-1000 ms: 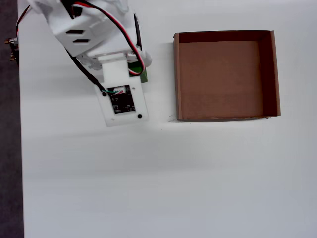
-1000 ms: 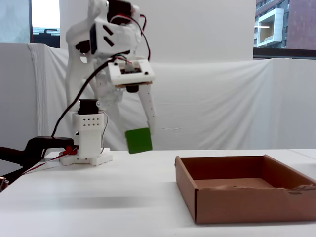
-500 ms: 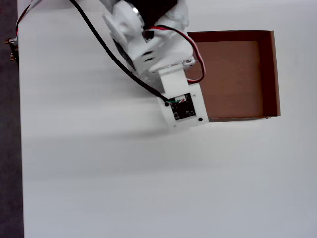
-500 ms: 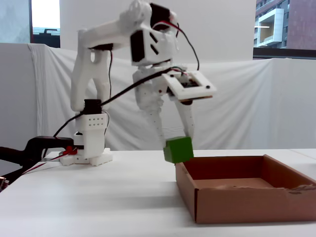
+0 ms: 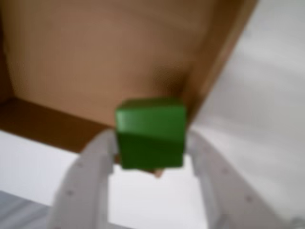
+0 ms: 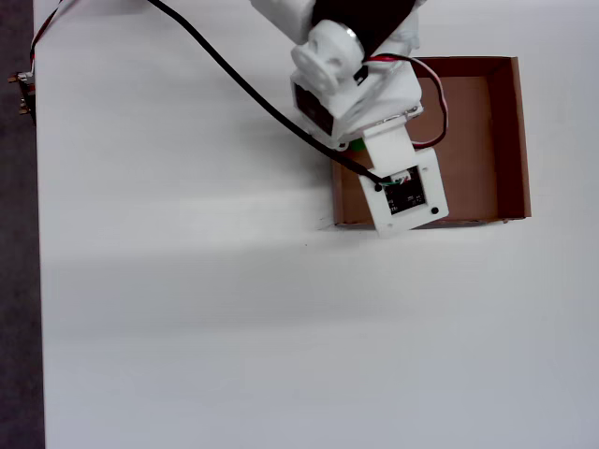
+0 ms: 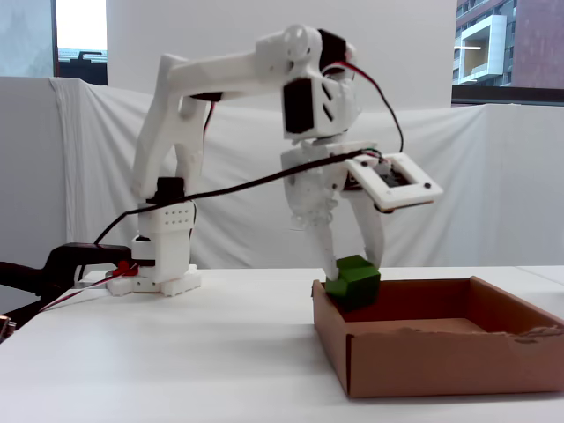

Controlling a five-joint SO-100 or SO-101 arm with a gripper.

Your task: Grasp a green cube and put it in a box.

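The green cube point(image 5: 150, 133) sits between my gripper's point(image 5: 150, 143) two white fingers, which are shut on its sides. In the wrist view it hangs over the brown floor of the box point(image 5: 86, 57), close to a wall and corner. In the fixed view the gripper point(image 7: 351, 264) holds the tilted cube point(image 7: 352, 282) at rim height, just inside the left end of the box point(image 7: 441, 357). In the overhead view the wrist covers the gripper. Only a sliver of the cube point(image 6: 354, 145) shows, by the left wall of the box point(image 6: 510, 140).
The arm's base point(image 7: 163, 256) stands on the white table left of the box, with a black clamp point(image 7: 53, 264) beside it. A black cable point(image 6: 234, 79) runs across the table to the wrist. White cloth screens stand behind the table.
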